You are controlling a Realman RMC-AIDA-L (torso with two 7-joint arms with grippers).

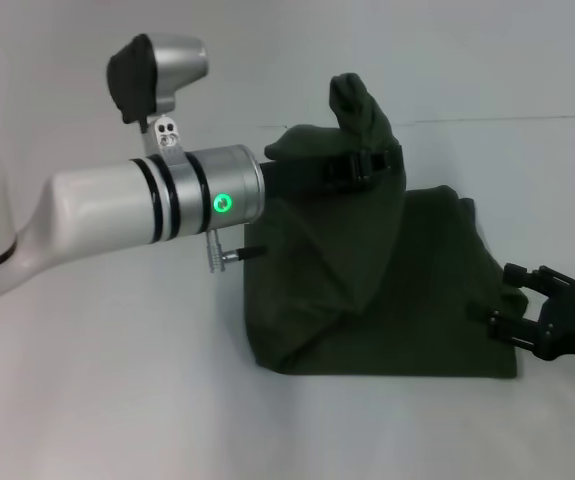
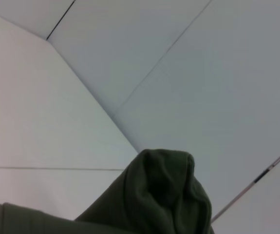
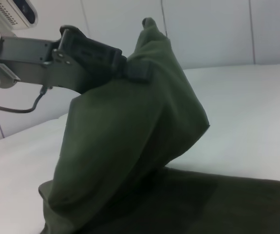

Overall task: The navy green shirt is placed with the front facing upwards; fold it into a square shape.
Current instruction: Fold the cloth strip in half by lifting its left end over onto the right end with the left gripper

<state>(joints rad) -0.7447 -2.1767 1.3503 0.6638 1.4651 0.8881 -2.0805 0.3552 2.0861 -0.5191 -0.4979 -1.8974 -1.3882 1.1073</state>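
Left hand clenched on dark olive-green cotton shirt, bunched fold lifted above white worktop. Right hand released at shirt's right edge.

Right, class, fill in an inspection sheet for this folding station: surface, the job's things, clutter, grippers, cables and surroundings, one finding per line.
Surface: white table, bare around the garment.
Job's things: navy green shirt lies partly flat; one portion is lifted in a draped peak over the flat part, and no lettering shows.
Clutter: nothing seen.
Grippers: left gripper is shut on the raised fabric, above the table; right gripper rests at the shirt's right edge, low by the table, fingers apart and holding nothing.
Cables: a thin dark lead hangs under the left wrist.
Surroundings: pale panelled wall behind the table, with seams.
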